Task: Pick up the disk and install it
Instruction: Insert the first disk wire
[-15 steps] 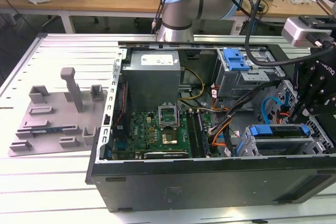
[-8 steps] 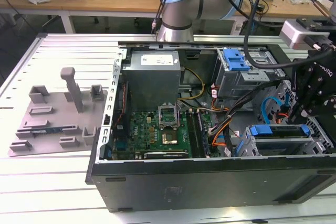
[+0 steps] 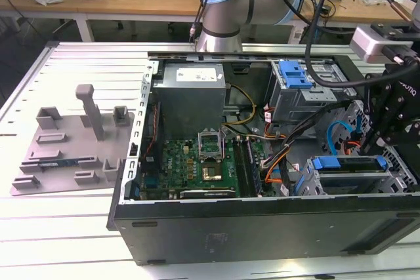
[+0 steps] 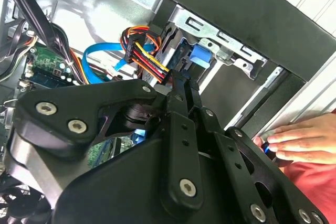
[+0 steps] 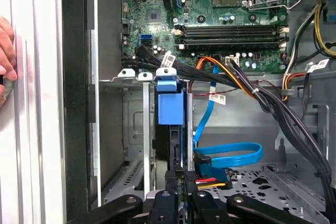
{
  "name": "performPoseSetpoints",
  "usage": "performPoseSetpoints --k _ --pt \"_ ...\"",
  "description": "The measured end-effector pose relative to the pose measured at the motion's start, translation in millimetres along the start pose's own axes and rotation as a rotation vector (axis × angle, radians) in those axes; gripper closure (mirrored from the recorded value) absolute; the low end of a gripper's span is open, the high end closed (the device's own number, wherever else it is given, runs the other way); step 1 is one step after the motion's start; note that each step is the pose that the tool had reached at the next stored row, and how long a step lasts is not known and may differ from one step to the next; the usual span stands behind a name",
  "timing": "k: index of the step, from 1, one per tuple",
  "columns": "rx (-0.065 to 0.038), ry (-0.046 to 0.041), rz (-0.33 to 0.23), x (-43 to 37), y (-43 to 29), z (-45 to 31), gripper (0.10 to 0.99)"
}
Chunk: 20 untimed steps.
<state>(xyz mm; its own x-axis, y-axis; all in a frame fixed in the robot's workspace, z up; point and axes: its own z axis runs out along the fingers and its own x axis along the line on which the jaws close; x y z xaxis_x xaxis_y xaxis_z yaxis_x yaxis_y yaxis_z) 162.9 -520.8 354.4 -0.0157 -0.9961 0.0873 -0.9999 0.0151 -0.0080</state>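
The disk (image 5: 170,106) is set on edge in a slot of the drive cage (image 5: 134,129), at the near corner of the computer case (image 3: 262,227) on the exterior view's right, presumably so that its blue carrier rail is guided by the slot. The gripper (image 5: 178,177) is held in line with the disk's edge. Whether it is clamped on the disk cannot be told. A hand (image 5: 4,51) is rested just outside the case.
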Motion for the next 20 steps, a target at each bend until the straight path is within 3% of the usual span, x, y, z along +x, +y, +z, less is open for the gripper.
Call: performPoseSetpoints --k 20 --pt "-0.001 -0.0008 0.023 0.3 -0.9 1.2 0.918"
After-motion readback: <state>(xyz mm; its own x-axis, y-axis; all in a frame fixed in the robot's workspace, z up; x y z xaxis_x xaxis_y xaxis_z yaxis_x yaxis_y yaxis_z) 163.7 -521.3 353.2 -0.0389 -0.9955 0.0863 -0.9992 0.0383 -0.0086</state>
